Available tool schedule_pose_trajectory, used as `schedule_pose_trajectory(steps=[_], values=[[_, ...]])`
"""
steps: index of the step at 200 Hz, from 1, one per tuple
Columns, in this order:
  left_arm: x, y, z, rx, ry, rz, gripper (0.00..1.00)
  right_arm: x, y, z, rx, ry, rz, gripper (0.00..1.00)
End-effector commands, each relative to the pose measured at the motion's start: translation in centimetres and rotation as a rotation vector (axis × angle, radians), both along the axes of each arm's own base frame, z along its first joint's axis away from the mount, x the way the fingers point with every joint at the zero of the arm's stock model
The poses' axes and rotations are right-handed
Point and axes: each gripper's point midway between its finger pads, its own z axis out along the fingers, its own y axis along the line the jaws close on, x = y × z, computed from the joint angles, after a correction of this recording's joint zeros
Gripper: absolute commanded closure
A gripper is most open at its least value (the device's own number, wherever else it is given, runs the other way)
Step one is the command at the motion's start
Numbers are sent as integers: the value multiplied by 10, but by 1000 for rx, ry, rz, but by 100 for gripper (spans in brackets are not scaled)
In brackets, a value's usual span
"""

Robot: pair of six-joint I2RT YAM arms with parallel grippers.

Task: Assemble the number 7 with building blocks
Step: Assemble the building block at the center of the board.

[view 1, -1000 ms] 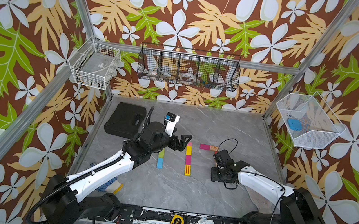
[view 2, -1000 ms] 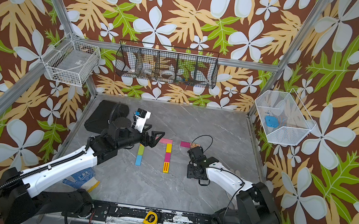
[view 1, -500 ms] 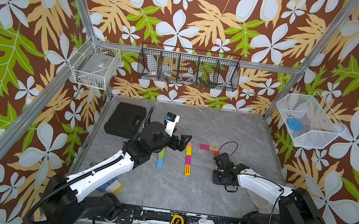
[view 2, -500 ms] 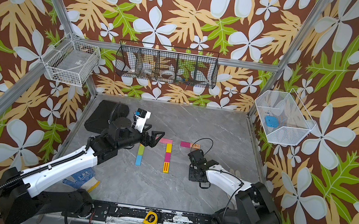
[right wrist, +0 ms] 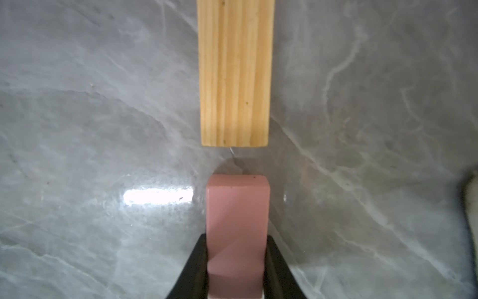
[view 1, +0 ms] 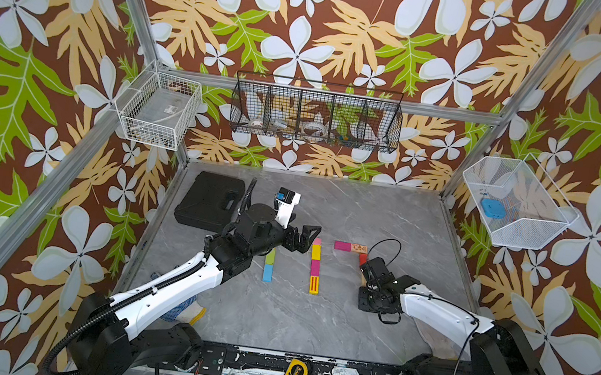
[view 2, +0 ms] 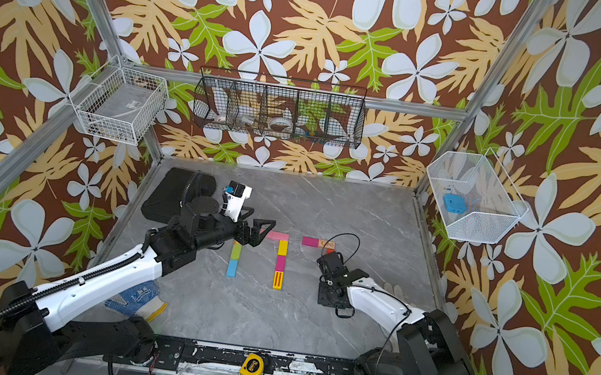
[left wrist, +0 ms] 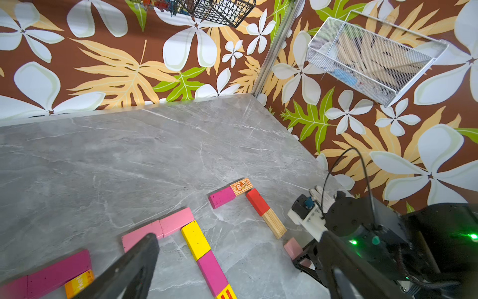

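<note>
The right end effector (right wrist: 236, 236) is clamped on a pink block (right wrist: 236, 202), jaws snug against its two long sides. The block sits low over the counter (right wrist: 90, 116), lower middle of the right wrist view. Straight ahead, upper middle, lies a plain wooden block (right wrist: 234, 75). The two are lined up end to end with a sliver of bare counter between them, not touching. By my read, this piece isn't home yet.

The left wrist view gives the bigger story. Centre-right, a magenta block (left wrist: 222, 197) and a printed block (left wrist: 241, 186) make a top bar. A red block (left wrist: 257, 202) and that wooden block run down from its end. That's a seven with a short stem, and the pink one looks like its next link. To its left, a pink bar (left wrist: 165, 226) with a yellow block (left wrist: 195, 239) and more below it already reads as a finished seven.

Both top views hide the pink block under the right arm. Only they show the green and blue column (view 2: 234, 258) left of centre. They also show the left end effector (view 1: 302, 238), jaws spread wide and holding nothing, hovering by the pink bar's end.
</note>
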Motion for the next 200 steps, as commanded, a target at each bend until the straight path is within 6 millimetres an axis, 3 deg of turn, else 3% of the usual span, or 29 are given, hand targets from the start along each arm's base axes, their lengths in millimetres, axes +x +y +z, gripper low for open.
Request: schedule_pose_trajectory(steps=[1, 54, 100, 113, 147, 200], values=[[1, 2, 8, -6, -39, 6, 2, 3, 0, -1, -22, 4, 37, 71], [2, 3, 9, -5, -46, 8, 2, 6, -6, 0, -45, 2, 16, 66], [2, 3, 8, -4, -42, 9, 2, 11, -12, 23, -56, -49, -30, 42], [1, 3, 9, -6, -43, 8, 2, 7, -11, 31, -28, -59, -47, 40], [-1, 4, 12, -16, -51, 6, 2, -14, -11, 40, 60, -52, -112, 51], [-3, 3, 16, -30, -57, -4, 2, -30, -5, 24, 148, -31, -140, 70]])
